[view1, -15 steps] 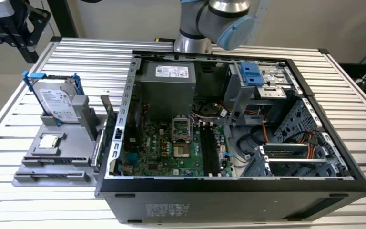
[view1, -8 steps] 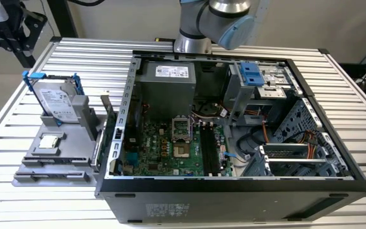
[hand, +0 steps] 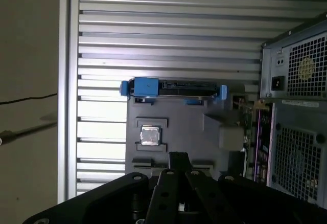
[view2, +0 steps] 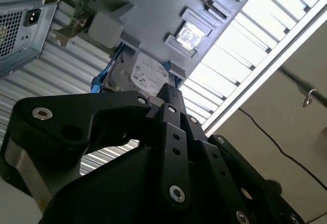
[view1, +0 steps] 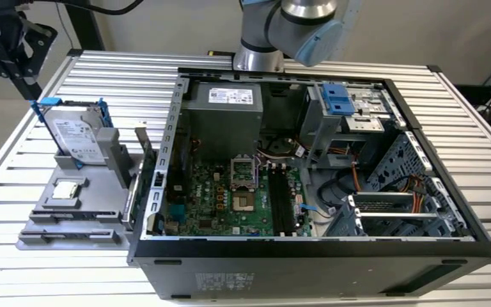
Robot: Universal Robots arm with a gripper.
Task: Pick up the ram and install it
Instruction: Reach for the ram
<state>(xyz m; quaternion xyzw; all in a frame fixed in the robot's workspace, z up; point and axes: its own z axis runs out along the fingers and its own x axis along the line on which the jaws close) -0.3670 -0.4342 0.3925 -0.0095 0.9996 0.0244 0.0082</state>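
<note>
The gripper (hand: 177, 158) is seen closed up tight; nothing is held or touched by it; it is hung over the grey tray (hand: 189, 127), near the silver chip (hand: 148, 135).

In the first wrist view the gripper (hand: 177, 158) blocks one end of the grey tray (hand: 189, 127), partly covering its long slots (hand: 145, 161), so what lies in them cannot be told; in the second wrist view it hides part of the hard drive (view2: 148, 78). The computer case (hand: 296, 106) runs off the picture's edge in both wrist views. In the exterior view the arm (view1: 293, 25) is cut off by the top edge, and the tray's slots are too small to read.
</note>
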